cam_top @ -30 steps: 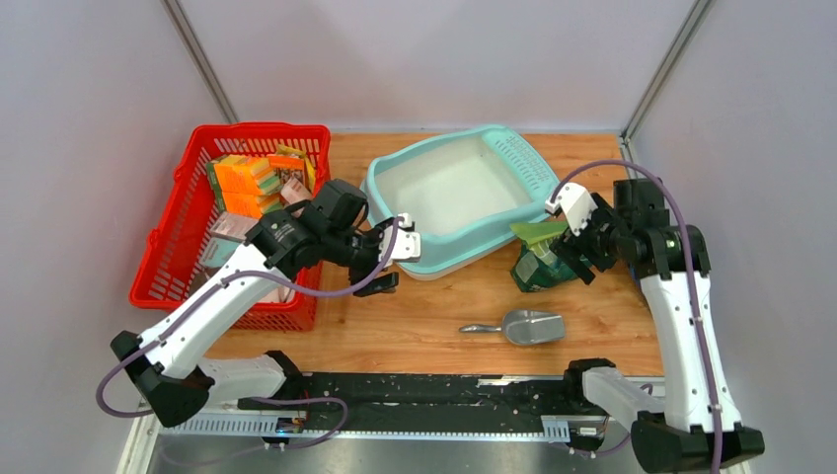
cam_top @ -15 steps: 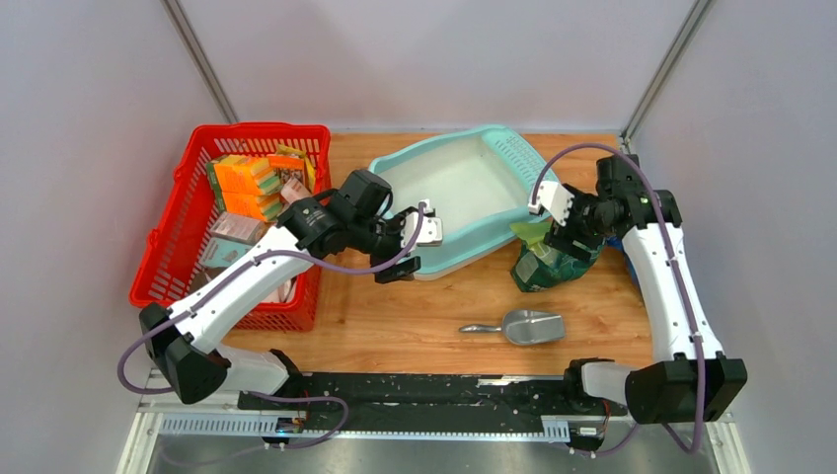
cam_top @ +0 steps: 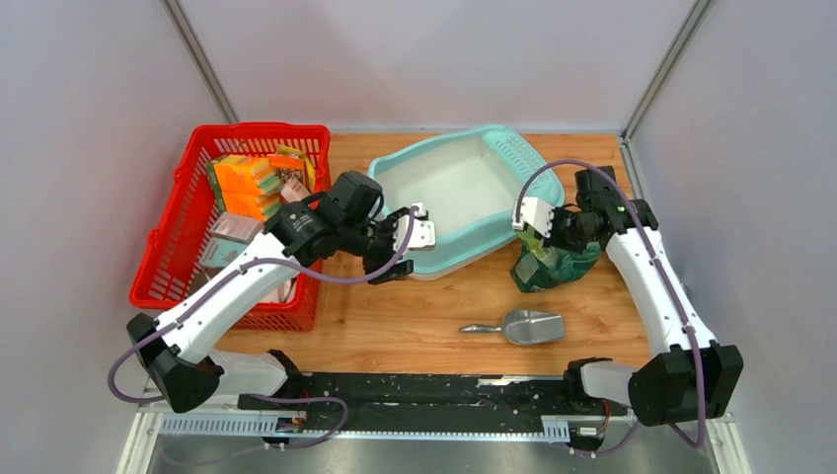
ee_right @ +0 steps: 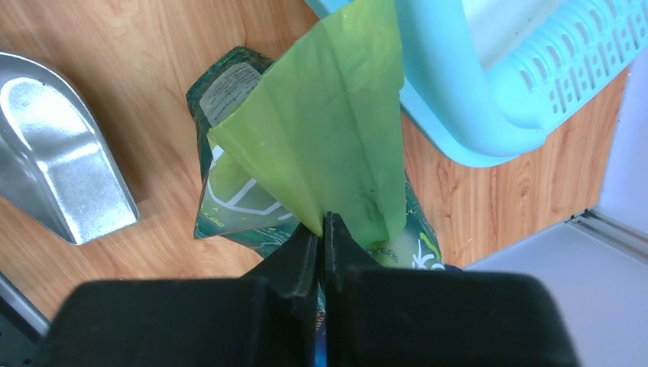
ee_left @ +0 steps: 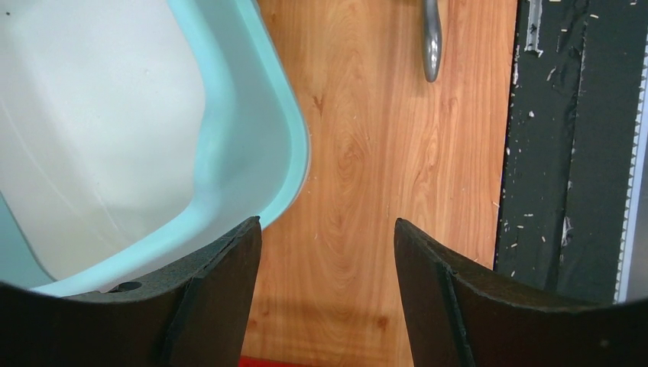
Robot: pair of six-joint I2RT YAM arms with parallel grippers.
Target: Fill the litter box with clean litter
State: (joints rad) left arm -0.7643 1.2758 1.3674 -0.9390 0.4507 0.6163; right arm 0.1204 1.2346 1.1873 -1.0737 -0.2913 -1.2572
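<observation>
Right wrist: right gripper (ee_right: 323, 223) clamped on green bag (ee_right: 328, 130) top flap beside litter box (ee_right: 447, 107); lift slowly, thin flap may slip. Left gripper (ee_left: 327, 237) released at box corner.

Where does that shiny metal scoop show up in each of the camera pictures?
Top external: the metal scoop lies on the wooden table, near the front, right of centre.
Left wrist: only the end of its handle shows, at the top edge.
Right wrist: its bowl sits at the left edge.
Shared landmark: the litter box, visible in all three.
</observation>
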